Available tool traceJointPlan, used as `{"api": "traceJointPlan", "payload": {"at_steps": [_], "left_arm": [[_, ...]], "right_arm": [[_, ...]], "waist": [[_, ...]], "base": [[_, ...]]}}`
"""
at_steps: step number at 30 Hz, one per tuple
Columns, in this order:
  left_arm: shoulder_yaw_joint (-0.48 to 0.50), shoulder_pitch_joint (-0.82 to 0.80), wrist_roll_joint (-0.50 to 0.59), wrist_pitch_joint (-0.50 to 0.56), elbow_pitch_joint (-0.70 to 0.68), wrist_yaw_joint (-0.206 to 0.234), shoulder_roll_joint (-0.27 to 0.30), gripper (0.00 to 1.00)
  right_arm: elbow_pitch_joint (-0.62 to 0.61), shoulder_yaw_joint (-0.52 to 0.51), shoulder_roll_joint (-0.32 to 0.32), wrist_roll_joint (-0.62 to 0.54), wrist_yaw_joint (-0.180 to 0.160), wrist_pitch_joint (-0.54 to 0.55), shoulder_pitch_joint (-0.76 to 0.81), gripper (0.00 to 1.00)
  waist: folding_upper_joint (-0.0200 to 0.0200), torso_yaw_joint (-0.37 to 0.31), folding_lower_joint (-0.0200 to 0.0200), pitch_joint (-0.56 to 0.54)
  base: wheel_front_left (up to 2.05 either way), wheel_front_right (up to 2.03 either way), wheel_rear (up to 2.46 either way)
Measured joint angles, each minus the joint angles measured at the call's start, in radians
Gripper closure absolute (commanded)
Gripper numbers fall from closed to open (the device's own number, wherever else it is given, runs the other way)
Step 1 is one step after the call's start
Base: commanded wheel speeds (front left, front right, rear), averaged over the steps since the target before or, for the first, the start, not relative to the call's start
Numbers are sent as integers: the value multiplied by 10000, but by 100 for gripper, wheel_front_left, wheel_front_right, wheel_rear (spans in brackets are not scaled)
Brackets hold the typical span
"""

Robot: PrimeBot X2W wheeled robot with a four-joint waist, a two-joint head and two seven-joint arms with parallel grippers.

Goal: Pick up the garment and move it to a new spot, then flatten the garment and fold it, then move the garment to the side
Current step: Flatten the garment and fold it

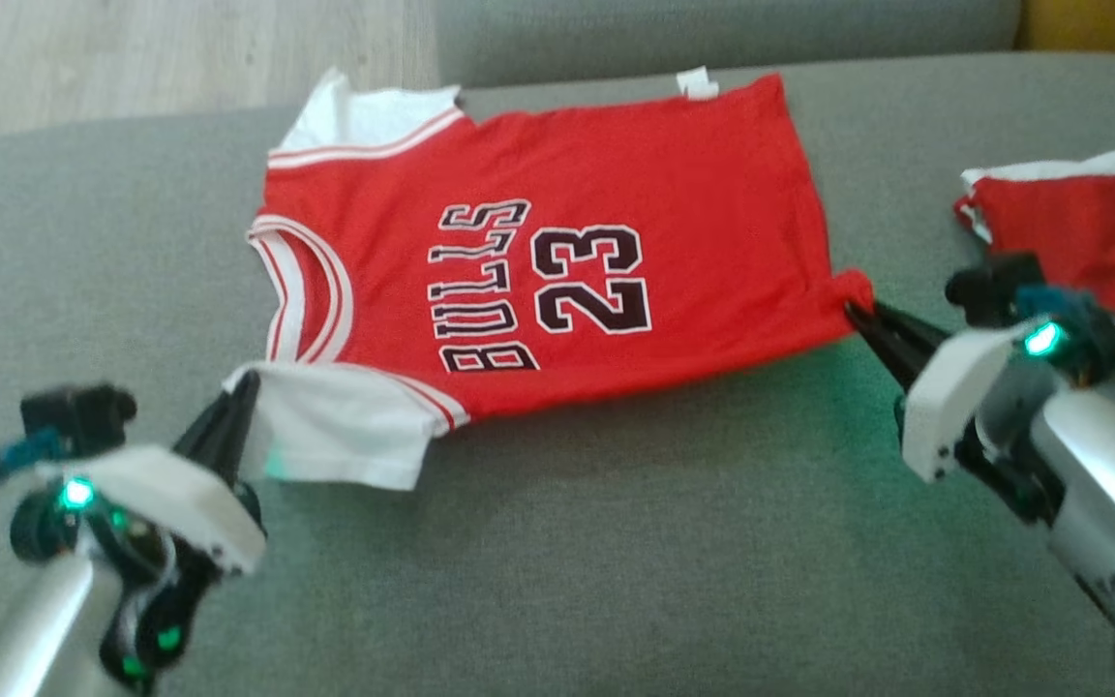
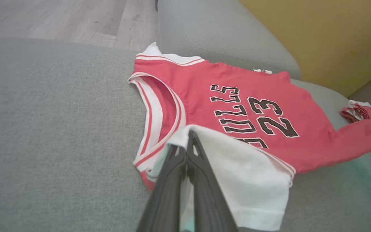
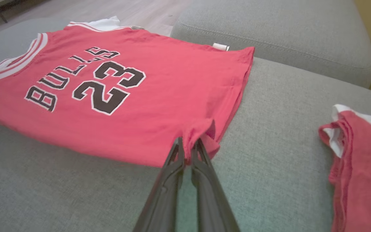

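The garment (image 1: 557, 261) is a red jersey with white sleeves and black "BULLS 23" lettering, spread flat on the grey sofa cushion (image 1: 616, 561), collar to the left. My left gripper (image 1: 246, 382) is shut on its near white sleeve (image 2: 237, 180), seen pinched between the dark fingers in the left wrist view (image 2: 188, 135). At the hem, my right gripper (image 1: 853, 310) is shut on the near red corner, bunched at the fingertips in the right wrist view (image 3: 187, 141). The garment (image 3: 114, 96) is stretched between both grippers.
A second red and white folded garment (image 1: 1080, 232) lies at the cushion's right, behind my right arm, also visible as red cloth (image 3: 359, 167). The sofa backrest (image 3: 269, 35) runs along the far side; wooden floor (image 1: 132, 58) lies beyond at the left.
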Motion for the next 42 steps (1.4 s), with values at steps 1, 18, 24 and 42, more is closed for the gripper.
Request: {"api": "traceJointPlan", "payload": {"at_steps": [1, 18, 24, 42], "left_arm": [[-58, -244, 13, 173, 140, -2, 33, 100], [-922, -4783, 667, 1812, 3772, -667, -247, 100], [-999, -5902, 1248, 1099, 4959, -451, -568, 0], [947, -5163, 2869, -5009, 3636, -341, -2090, 0]], "right_arm": [[65, -12, 61, -42, 0, 59, -150, 100], [1850, 681, 821, -222, 0, 596, -2671, 100], [2803, 598, 1141, -198, 0, -102, -3408, 0], [1450, -4034, 1944, -1593, 0, -3517, -2957, 0]], "waist": [[0, -6, 0, 103], [-1, -63, 1, 1888], [-1, -107, 1, 2229], [0, -128, -3, 1165]], "base": [[0, 0, 0], [0, 0, 0], [0, 0, 0], [0, 0, 0]]}}
